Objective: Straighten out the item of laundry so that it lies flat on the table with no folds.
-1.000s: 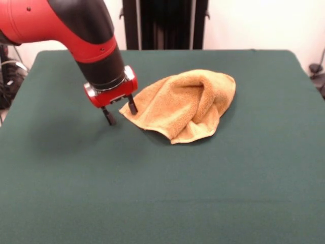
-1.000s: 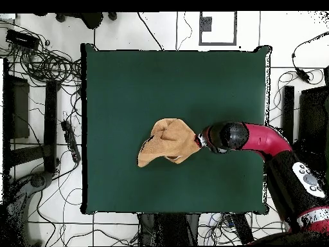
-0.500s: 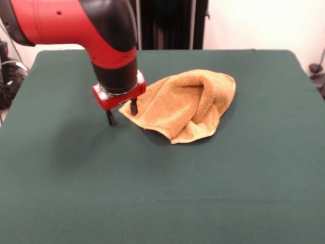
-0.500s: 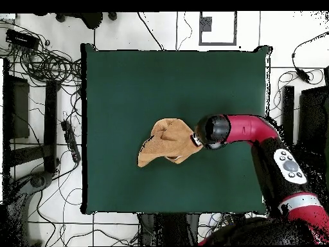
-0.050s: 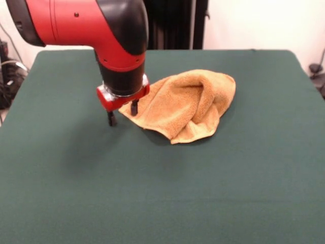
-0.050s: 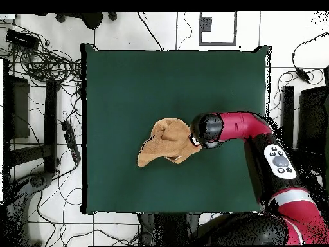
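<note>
Green cloth is covering the whole counter (image 5: 61, 193), and cables are trailing over the floor around it in the overhead view. Near the middle of the counter the towel (image 5: 188, 104) is lying in a crumpled heap, folded over itself with a thick ridge rising through its centre and a paler hem showing along its lower edge.

At the towel's corner nearest the arm, the claw (image 5: 122, 113) is pointing straight down with its two dark fingers spread apart: one finger is standing on or just above the towel's corner, the other over bare green cloth just beside it. Nothing is being gripped yet, as far as the front view shows. In the overhead view the arm's wrist is hiding the claw, which is sitting at the towel's (image 6: 166, 143) edge.

Judging by this, the straightening is barely begun. Only the towel's corner near the claw is lying flat, that corner is not yet pinched, and all the pulling and spreading is still to do.
</note>
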